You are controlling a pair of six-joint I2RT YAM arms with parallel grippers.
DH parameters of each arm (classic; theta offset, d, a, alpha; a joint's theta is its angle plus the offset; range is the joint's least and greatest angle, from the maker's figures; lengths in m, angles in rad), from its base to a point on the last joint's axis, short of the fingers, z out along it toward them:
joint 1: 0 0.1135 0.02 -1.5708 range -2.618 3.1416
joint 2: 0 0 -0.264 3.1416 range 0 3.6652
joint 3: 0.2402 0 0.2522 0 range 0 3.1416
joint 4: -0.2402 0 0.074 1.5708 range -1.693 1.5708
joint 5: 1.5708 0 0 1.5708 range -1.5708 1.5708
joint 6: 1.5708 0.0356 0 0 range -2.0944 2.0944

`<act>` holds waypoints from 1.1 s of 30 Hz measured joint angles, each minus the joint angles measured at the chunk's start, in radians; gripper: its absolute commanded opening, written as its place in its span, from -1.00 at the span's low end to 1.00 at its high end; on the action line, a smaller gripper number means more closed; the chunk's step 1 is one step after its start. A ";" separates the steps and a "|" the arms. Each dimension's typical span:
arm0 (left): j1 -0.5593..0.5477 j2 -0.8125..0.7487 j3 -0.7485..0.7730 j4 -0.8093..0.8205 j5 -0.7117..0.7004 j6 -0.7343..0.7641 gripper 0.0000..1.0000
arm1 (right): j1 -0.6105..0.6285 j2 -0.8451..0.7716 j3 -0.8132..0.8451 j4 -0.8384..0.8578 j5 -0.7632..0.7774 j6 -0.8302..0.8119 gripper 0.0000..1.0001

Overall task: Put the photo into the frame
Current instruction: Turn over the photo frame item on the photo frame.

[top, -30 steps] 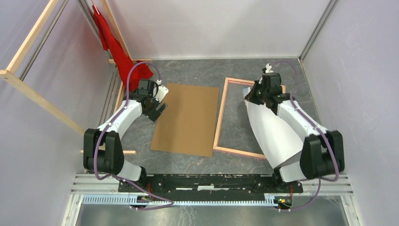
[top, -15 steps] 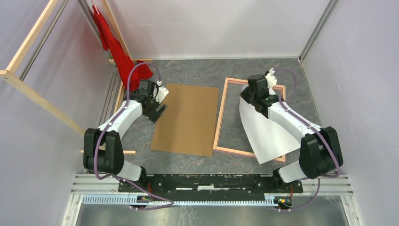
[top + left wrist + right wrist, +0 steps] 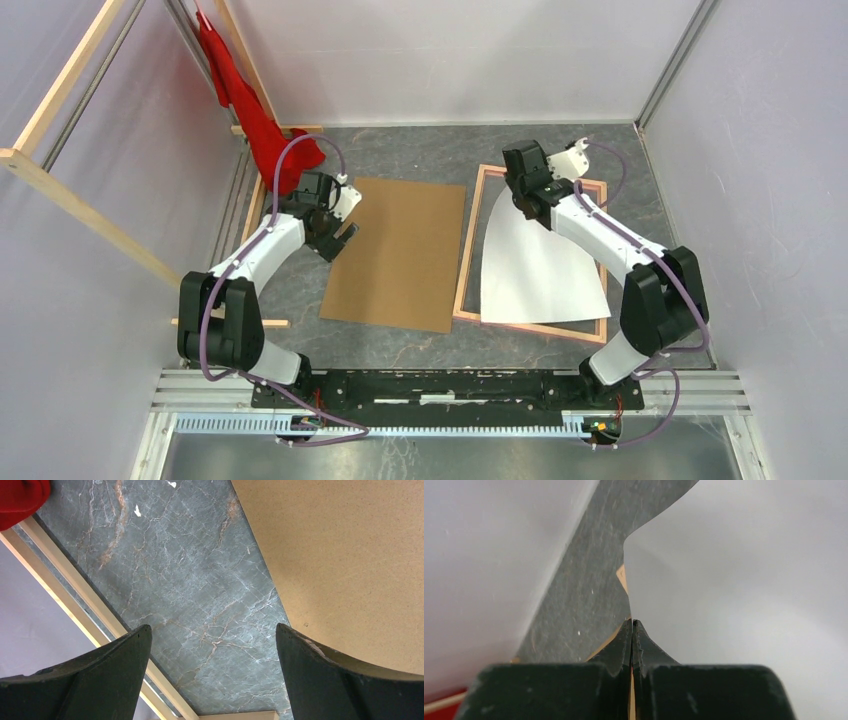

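Note:
The photo (image 3: 540, 270) lies white back up over the frame (image 3: 467, 250), inside the rails, narrowing and lifting toward its far end. There my right gripper (image 3: 521, 200) is shut on its far edge. The right wrist view shows the closed gripper (image 3: 632, 622) pinching the white sheet (image 3: 734, 580), with dark table and a tan sliver of frame (image 3: 621, 575) to the left. My left gripper (image 3: 340, 238) hangs open at the cardboard's left edge. In its own view the left gripper (image 3: 212, 630) has only bare marbled table between its fingers.
A brown cardboard board (image 3: 400, 250) lies left of the frame, its corner showing (image 3: 340, 555). A red cloth (image 3: 255, 110) hangs at the back left beside wooden bars (image 3: 70, 200). A pale wood strip (image 3: 90, 605) borders the table's left edge. Pale walls close three sides.
My right arm swung left and toward the back with the photo. The sheet went from draped and curled beside the arm to lying over the frame. The left arm stayed still.

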 measured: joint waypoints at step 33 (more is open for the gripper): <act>-0.013 0.002 -0.020 0.015 0.000 0.000 1.00 | -0.038 -0.025 -0.016 -0.165 0.283 0.143 -0.93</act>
